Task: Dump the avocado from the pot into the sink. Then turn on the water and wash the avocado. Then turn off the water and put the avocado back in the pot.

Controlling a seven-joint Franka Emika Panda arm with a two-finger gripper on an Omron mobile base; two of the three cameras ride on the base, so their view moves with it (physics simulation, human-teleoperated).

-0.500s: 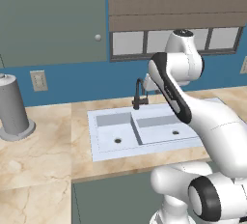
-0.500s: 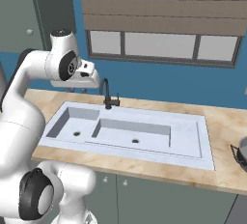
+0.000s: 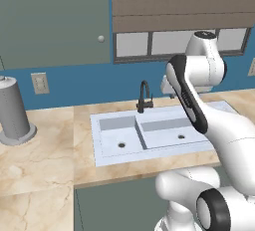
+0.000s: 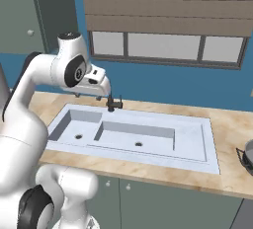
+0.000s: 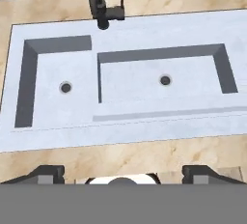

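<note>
The end effector (image 5: 123, 172) shows at the bottom of the hand view as two dark finger tips (image 5: 47, 172) set far apart, released and grasping nothing. In the right base view it sits in the left-centre of the frame (image 4: 101, 91), held high over the front part of the sink (image 4: 207, 146), nearer the camera than the faucet (image 4: 113, 103). In the left base view the arm hides most of it, in the right-centre of the frame.

Below it in the hand view lies the sink (image 5: 53, 136), a pale double basin filling the middle of the frame. The smaller basin is at left and the wider one at right, each with a small dark drain. Both basins look dry. The black faucet (image 5: 99, 6) stands at the upper centre, at the sink's back edge.

The sink (image 3: 107, 158) is set in a beige marbled surface (image 3: 45, 160). A tall grey cylinder (image 3: 12, 110) on a round base stands at the left edge of the left base view. At the lower right edge of the right base view, part of the pot (image 4: 247, 157) with a dark loop handle rests on the surface, well apart from the sink. The avocado cannot be made out.
</note>
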